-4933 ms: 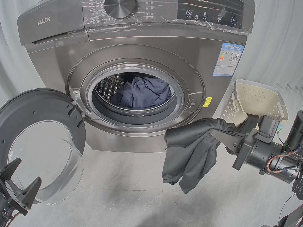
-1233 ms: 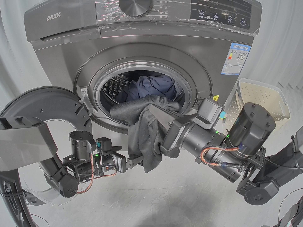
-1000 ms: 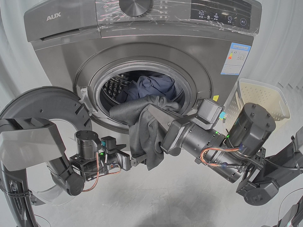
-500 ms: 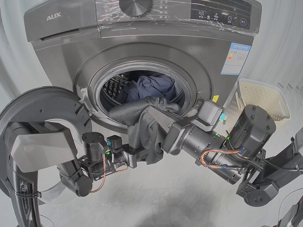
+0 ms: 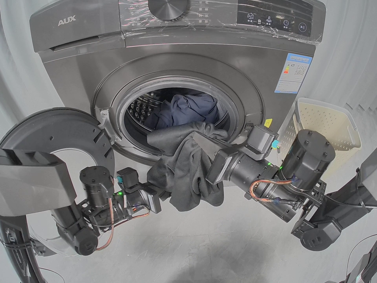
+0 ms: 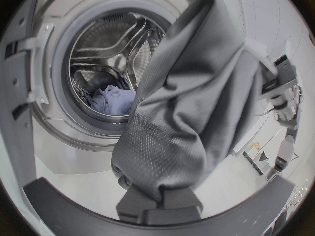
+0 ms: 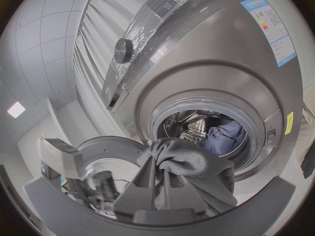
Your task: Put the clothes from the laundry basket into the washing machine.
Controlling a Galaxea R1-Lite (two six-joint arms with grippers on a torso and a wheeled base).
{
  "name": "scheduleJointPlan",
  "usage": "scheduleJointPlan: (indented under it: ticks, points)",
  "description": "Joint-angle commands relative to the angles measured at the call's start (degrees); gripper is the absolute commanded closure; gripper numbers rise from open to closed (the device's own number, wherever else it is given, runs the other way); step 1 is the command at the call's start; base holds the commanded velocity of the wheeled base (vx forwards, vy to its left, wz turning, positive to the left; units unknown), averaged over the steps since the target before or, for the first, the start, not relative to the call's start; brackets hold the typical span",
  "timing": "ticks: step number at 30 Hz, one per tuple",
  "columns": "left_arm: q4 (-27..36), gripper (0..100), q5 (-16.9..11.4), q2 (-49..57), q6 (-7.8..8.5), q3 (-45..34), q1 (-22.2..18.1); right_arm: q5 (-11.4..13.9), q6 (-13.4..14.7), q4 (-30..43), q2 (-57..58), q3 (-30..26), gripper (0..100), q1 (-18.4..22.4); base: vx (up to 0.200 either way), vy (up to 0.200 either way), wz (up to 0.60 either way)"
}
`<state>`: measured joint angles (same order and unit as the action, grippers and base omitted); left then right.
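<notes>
A dark grey garment (image 5: 184, 169) hangs over the lower rim of the washing machine's (image 5: 78, 71) round opening. My right gripper (image 5: 199, 137) is shut on its top fold at the rim; the right wrist view shows the gripper (image 7: 159, 164) pinching the cloth (image 7: 193, 167). Lower down, my left gripper (image 5: 163, 194) is shut on the garment's hanging part, and the left wrist view shows this gripper (image 6: 160, 194) with fabric (image 6: 190, 99) rising from it. A blue garment (image 5: 188, 109) lies inside the drum. The cream laundry basket (image 5: 326, 126) stands to the machine's right.
The machine's round door (image 5: 51, 134) stands swung open on the left, close behind my left arm. Bare grey floor (image 5: 196, 248) lies in front of the machine. White curtains hang on both sides.
My left gripper reached the garment's hanging end, closed on it and drew it slightly leftward, bunching the cloth. My right gripper edged a little to the right with the top fold.
</notes>
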<state>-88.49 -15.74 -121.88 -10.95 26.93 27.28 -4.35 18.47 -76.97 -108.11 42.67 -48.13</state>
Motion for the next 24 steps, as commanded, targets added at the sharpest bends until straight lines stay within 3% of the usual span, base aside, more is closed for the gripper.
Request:
scheduleJointPlan:
  ticks: [1,6,12,13,15,18,19,21,24]
  points:
    - [-0.45,100,-0.35,12.19,0.14,-8.74,-0.39,0.05,-1.15,-1.34,-4.31,0.40,100,4.45,0.000,0.000,0.00]
    - [-0.54,100,-3.33,16.94,0.14,-11.11,-0.21,-0.04,-2.30,-3.18,-6.24,0.49,100,4.71,0.000,0.000,0.00]
    - [-0.54,100,-3.77,17.91,-0.13,-11.02,-0.30,-0.04,-2.65,-3.27,-6.94,0.40,100,4.71,0.000,0.000,0.00]
    - [-0.54,100,-3.86,19.93,-0.30,-10.67,-0.30,-0.04,-2.65,-3.27,-7.47,0.40,0,4.71,0.000,0.000,0.00]
    - [-0.54,100,-3.86,21.86,-1.27,-10.32,0.14,-0.04,-2.74,-3.18,-7.56,-0.13,0,4.71,0.000,0.000,0.00]
    - [-0.54,100,-4.56,24.32,-4.52,-8.12,0.93,-0.04,-3.00,-3.10,-8.26,-1.62,0,4.53,0.000,0.000,0.00]
    - [-0.45,100,-4.65,24.41,-4.79,-7.59,1.02,-0.04,-3.00,-3.10,-8.35,-1.80,0,4.53,0.000,0.000,0.00]
    - [-0.28,100,-4.65,24.85,-7.16,-4.08,1.19,0.05,-4.41,-3.18,-9.32,-3.29,0,4.18,0.000,0.000,0.00]
    - [-0.19,100,-4.56,24.85,-8.48,-3.29,1.28,0.13,-5.20,-3.27,-9.84,-4.43,0,3.83,0.000,0.000,0.00]
